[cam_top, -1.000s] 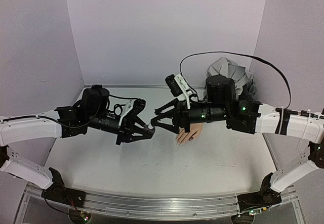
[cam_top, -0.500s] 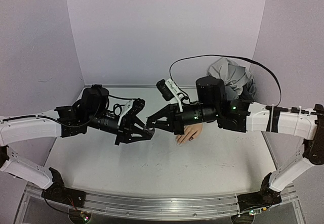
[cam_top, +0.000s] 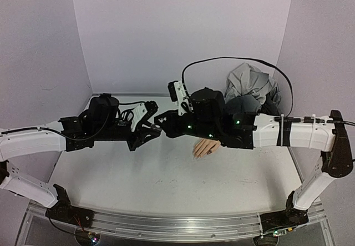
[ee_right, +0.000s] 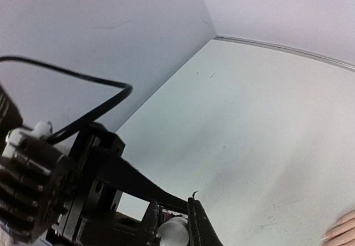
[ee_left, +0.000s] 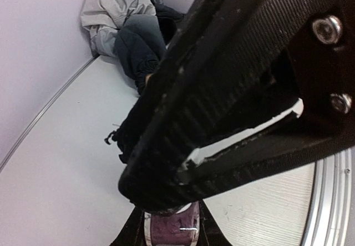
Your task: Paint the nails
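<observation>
Recapping the polish in mid-air
Left gripper (cam_top: 154,128) clamps the bottle (ee_left: 169,228); right gripper (cam_top: 166,125) pinches its white cap (ee_right: 173,227); it should twist squarely until tight, while the left holds firm.

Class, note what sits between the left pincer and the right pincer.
A small maroon bottle with a white cap: the bottle shows in the left wrist view, the cap in the right wrist view.
</observation>
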